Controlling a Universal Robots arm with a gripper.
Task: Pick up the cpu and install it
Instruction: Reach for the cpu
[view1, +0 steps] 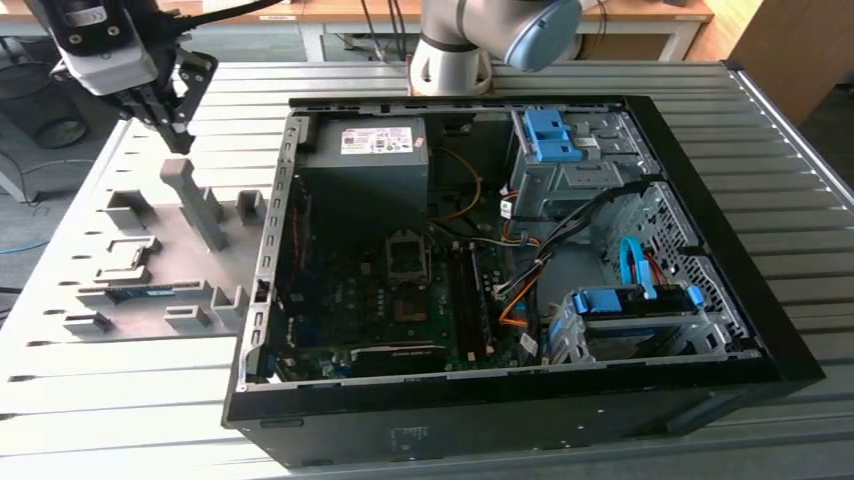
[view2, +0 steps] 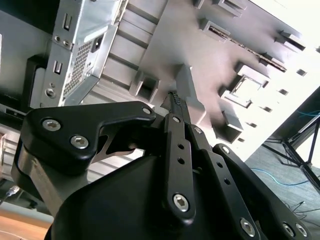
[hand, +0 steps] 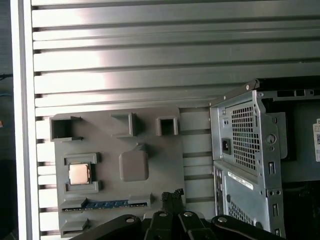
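The black end effector (view1: 174, 135) hangs above the grey moulded parts tray (view1: 147, 225) on the ribbed metal tabletop (view1: 801, 180), its fingertips (view2: 175, 100) closed together on nothing. In the first wrist view the square silver cpu (hand: 80, 173) lies in its tray pocket, apart from the fingertips. The open black computer case (view1: 747, 300) lies just beside the tray, on the exterior view's right.
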